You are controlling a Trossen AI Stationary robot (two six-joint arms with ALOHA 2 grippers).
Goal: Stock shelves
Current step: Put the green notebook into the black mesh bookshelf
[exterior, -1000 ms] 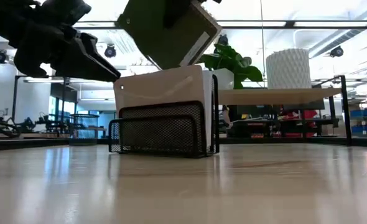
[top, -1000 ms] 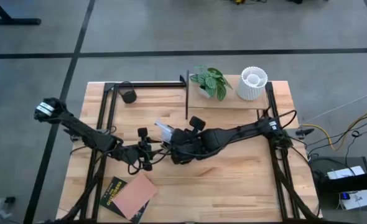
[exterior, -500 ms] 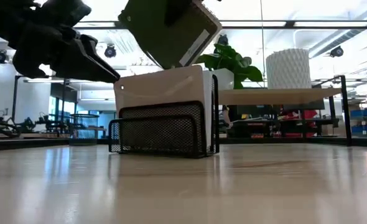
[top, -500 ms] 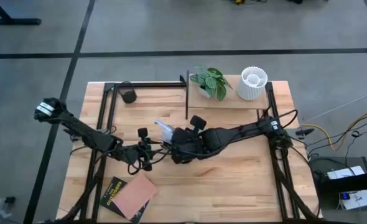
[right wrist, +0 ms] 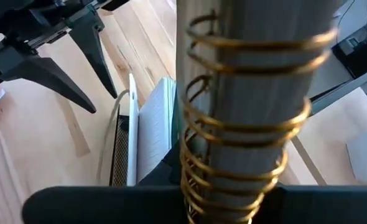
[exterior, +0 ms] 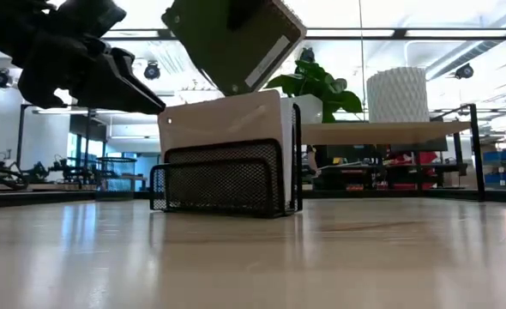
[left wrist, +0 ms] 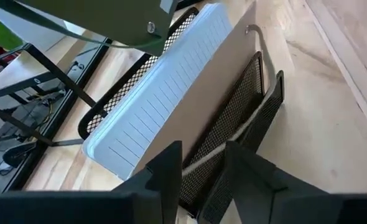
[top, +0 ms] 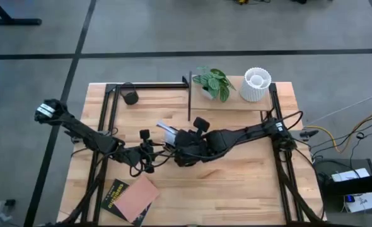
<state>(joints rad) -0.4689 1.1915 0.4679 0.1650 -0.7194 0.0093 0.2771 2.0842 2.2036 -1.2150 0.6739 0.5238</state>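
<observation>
— Where the right end effector point(top: 185, 153) is seen near the middle of the surface point(top: 249, 189), what is gripped by it?

— A spiral-bound notebook point(exterior: 234, 39) with a green cover is clamped between its fingers. In the low view the notebook is held tilted above a black mesh rack point(exterior: 223, 178), with its lower corner just over the rack's top. In the right wrist view the gold wire binding point(right wrist: 246, 118) is seen running up between the fingers.

— What is already kept in the rack?

— A pale lined pad point(left wrist: 155, 96) and a tan folder point(exterior: 223, 120) are stood upright in it, leaning against the mesh.

— And the left end effector point(top: 149, 153)?

— It is found just beside the rack, on the side toward the surface's left edge. Its two dark fingers point(left wrist: 171, 171) are parted, and nothing is grasped between them; the rack's mesh is seen right ahead of them in the left wrist view.

— Where are the shelves point(top: 236, 104)?

— They are placed along the far edge of the surface, toward its far right corner. A leafy plant point(top: 212, 82) and a white ribbed pot point(top: 256, 84) are stood on the pale board.

— Is anything else laid on the surface?

— Two books point(top: 130, 198) are lain near the near left corner, one dark and one salmon-coloured, overlapping. A small black object point(top: 130, 98) is seen near the far left corner; what it is cannot be told.
</observation>
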